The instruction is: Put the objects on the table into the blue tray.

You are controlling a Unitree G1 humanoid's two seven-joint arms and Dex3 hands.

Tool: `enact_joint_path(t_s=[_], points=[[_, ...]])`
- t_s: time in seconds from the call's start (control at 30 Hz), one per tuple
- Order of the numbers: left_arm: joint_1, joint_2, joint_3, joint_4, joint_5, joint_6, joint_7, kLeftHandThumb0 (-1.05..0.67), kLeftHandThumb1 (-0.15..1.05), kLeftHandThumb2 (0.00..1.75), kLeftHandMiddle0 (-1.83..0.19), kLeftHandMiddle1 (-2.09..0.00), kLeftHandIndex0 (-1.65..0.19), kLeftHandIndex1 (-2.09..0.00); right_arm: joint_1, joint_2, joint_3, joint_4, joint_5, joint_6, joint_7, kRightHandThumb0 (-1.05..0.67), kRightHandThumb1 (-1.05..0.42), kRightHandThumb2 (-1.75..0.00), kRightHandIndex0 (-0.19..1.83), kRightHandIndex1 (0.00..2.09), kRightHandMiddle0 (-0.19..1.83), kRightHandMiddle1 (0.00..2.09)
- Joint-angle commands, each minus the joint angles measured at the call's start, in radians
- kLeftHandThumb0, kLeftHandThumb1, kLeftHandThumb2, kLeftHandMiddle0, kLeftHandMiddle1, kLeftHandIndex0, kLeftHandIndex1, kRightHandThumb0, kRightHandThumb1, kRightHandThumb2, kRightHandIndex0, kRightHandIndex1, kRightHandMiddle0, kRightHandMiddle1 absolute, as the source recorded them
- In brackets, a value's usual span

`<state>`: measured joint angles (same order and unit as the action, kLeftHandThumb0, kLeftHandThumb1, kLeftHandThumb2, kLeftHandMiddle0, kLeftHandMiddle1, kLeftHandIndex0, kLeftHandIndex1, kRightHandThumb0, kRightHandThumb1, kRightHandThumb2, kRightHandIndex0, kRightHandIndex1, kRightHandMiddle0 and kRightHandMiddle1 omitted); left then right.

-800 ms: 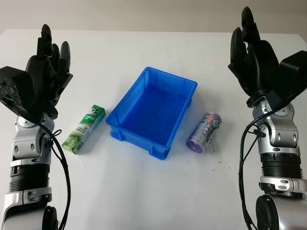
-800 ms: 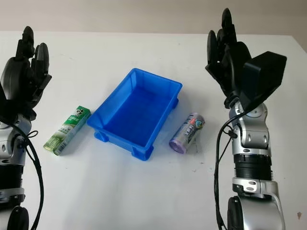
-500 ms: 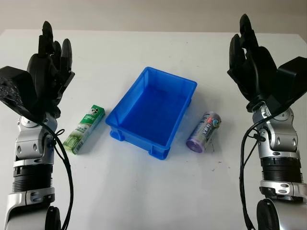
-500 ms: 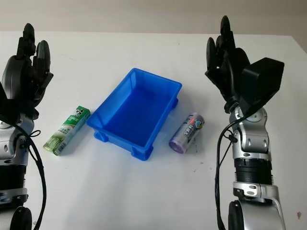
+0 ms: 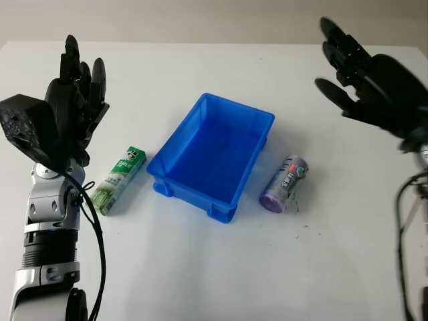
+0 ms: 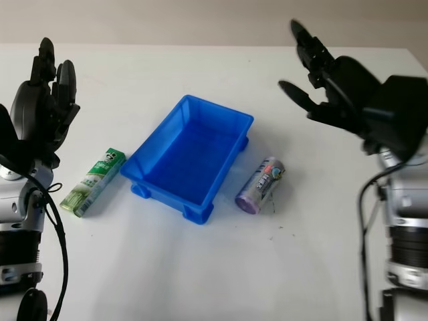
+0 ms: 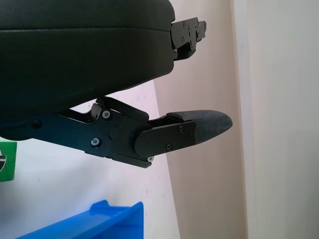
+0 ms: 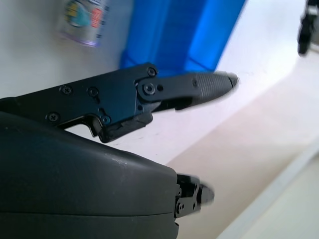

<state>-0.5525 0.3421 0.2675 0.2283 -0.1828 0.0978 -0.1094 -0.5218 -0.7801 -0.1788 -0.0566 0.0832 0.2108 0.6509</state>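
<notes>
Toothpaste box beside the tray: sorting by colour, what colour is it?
Green and white toothpaste box, clearest in the left eye view.

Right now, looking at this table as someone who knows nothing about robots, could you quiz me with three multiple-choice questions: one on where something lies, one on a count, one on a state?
1. Where does the green rectangular toothpaste box lie?
A. Inside the tray
B. On the table, on the left-arm side of the tray
C. On top of the can

2. How many loose objects lie on the white table outside the blue plastic tray?
A. Two
B. Four
C. None

3. What does the tray hold?
A. The can
B. The box
C. Nothing

Answers:
1. B: the box lies flat beside the tray, below the open left hand.
2. A: only the box and the purple cylindrical can, lying on its side.
3. C: its blue floor is bare; the open right hand is raised beyond the can.
</notes>
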Motion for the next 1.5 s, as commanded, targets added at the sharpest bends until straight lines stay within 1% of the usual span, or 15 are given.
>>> enact_joint_path(t_s=[0.0,0.07,0.2,0.33,0.5,0.63,0.8,0.97,1.33,1.47], points=[[-0.013,0.017,0.007,0.009,0.000,-0.013,-0.010,-0.66,1.05,0.59,0.18,-0.05,0.18,-0.05,0.018,-0.063,-0.004,-0.067,-0.016,0.007,0.028,-0.57,-0.91,-0.04,0.30,0.15,0.34,0.10],[-0.017,0.019,0.006,0.019,0.003,-0.020,-0.015,-0.67,1.05,0.58,0.18,-0.05,0.18,-0.05,0.028,-0.095,-0.002,-0.096,-0.027,-0.005,0.054,-0.49,-0.86,-0.04,0.41,0.17,0.43,0.10],[-0.017,0.025,-0.001,0.021,0.011,-0.024,-0.024,-0.67,1.05,0.59,0.18,-0.05,0.18,-0.05,0.044,-0.157,0.020,-0.142,-0.060,-0.048,0.116,-0.45,-0.82,-0.04,0.55,0.19,0.51,0.10],[-0.017,0.022,0.000,0.015,0.014,-0.021,-0.018,-0.67,1.05,0.58,0.17,-0.06,0.18,-0.05,0.049,-0.211,0.054,-0.171,-0.090,-0.095,0.191,-0.44,-0.81,-0.05,0.52,0.15,0.52,0.08],[-0.022,0.023,-0.005,0.014,0.013,-0.012,-0.024,-0.67,1.05,0.58,0.17,-0.06,0.18,-0.05,0.057,-0.257,0.124,-0.196,-0.212,-0.268,0.216,-0.41,-0.77,-0.04,0.46,0.10,0.52,0.07],[-0.024,0.021,-0.010,0.015,0.014,-0.010,-0.025,-0.66,1.05,0.59,0.18,-0.05,0.19,-0.05,0.069,-0.246,0.160,-0.166,-0.286,-0.440,0.190,-0.30,-0.74,-0.04,0.45,0.09,0.54,0.06],[-0.022,0.025,-0.014,0.019,0.024,-0.005,-0.022,-0.66,1.05,0.59,0.18,-0.05,0.19,-0.05,0.074,-0.234,0.204,-0.122,-0.362,-0.595,0.149,-0.26,-0.74,-0.05,0.47,0.09,0.55,0.07],[-0.019,0.024,-0.006,0.018,0.014,-0.008,-0.030,-0.66,1.05,0.59,0.18,-0.05,0.19,-0.05,0.062,-0.225,0.243,-0.067,-0.422,-0.724,0.103,-0.28,-0.74,-0.05,0.52,0.11,0.61,0.09],[-0.014,0.028,-0.004,0.018,0.018,-0.007,-0.028,-0.65,1.05,0.59,0.17,-0.06,0.18,-0.05,0.074,-0.194,0.266,0.029,-0.471,-0.850,0.015,-0.28,-0.74,-0.05,0.62,0.17,0.67,0.13],[-0.014,0.030,-0.007,0.019,0.020,-0.008,-0.031,-0.65,1.05,0.59,0.17,-0.05,0.18,-0.05,0.071,-0.180,0.281,0.066,-0.493,-0.881,-0.017,-0.27,-0.75,-0.06,0.62,0.18,0.66,0.14]])
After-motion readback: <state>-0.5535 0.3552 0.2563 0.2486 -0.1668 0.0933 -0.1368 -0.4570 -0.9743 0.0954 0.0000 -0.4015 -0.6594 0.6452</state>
